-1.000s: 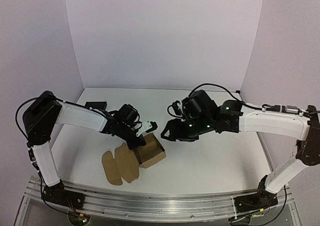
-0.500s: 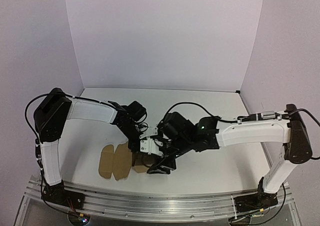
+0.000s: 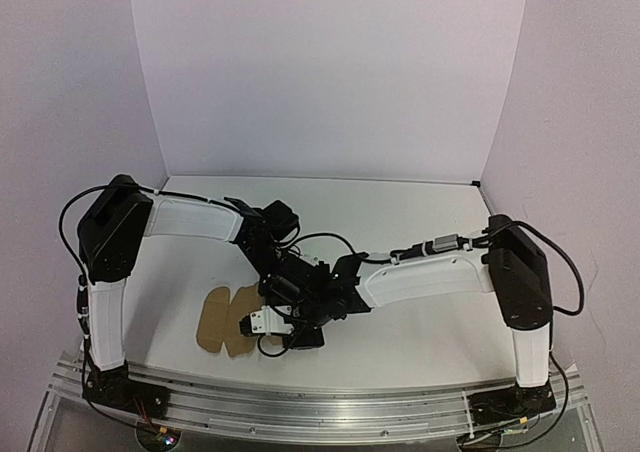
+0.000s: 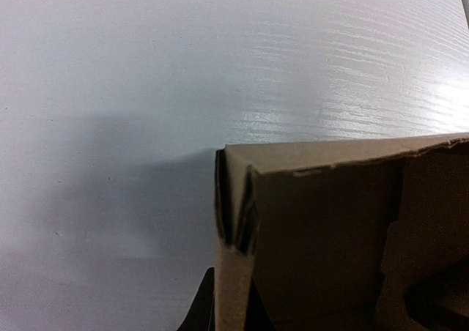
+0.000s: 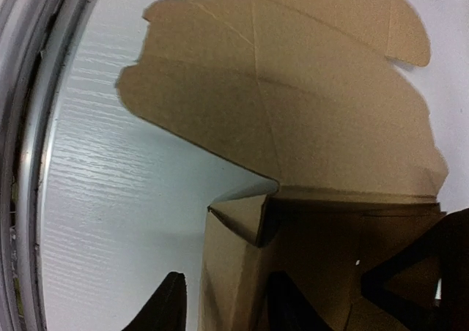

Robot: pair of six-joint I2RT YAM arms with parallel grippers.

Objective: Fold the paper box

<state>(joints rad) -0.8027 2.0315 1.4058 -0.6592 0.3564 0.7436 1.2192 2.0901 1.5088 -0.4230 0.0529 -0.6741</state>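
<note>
From above, the paper box (image 3: 224, 318) is seen near-left on the table (image 3: 430, 222), flaps flat. Left wrist: its wall is clamped by the left gripper (image 4: 229, 315). Right wrist: a wall is straddled, unsqueezed, by the right gripper (image 5: 227, 305), one finger (image 5: 287, 302) inside the box.

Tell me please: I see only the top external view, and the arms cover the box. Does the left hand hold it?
Observer: Yes. The left wrist view shows the left hand shut on a wall of the paper box, near a corner.
Operator: And the other one?
Observer: In the right wrist view the right hand stands astride a wall, one finger outside, one inside, not closed on it.
Operator: Are the corners formed?
Observer: At one corner a small tab is folded inward.
</note>
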